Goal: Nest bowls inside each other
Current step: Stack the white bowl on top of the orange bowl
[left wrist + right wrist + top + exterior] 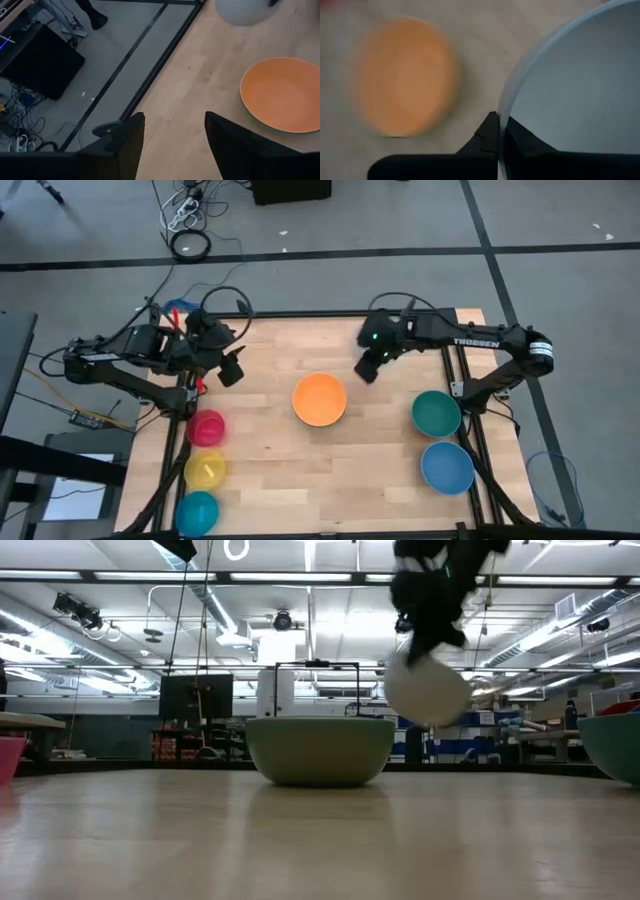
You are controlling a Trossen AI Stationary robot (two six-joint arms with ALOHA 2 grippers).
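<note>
An orange bowl (pixel 319 400) stands at the table's middle. From the low view only a pale green bowl wall (pixel 320 750) shows there, so the orange one seems to sit inside it. My right gripper (pixel 368 370) hangs just right of and beyond it, shut on a white bowl (pixel 428 688). In the high view the arm hides that bowl. My left gripper (pixel 232 368) is open over the far left of the table, with nothing between its fingers (pixel 127 140). Its wrist view shows the orange bowl (pixel 282 92) and the white bowl (pixel 245 12) ahead. My right gripper pinches the white bowl's rim (pixel 504 117), one finger (pixel 530 142) inside the bowl and one (pixel 482 137) outside. The fingers come slanting down from above. The bowl hangs tilted below them, lifted clear of the table (pixel 300 830).
A teal bowl (pixel 436 412) and a blue bowl (pixel 446 466) stand along the right edge. Magenta (pixel 206 427), yellow (pixel 205 468) and cyan (pixel 197 512) bowls line the left edge. Bare wood lies around the middle bowl.
</note>
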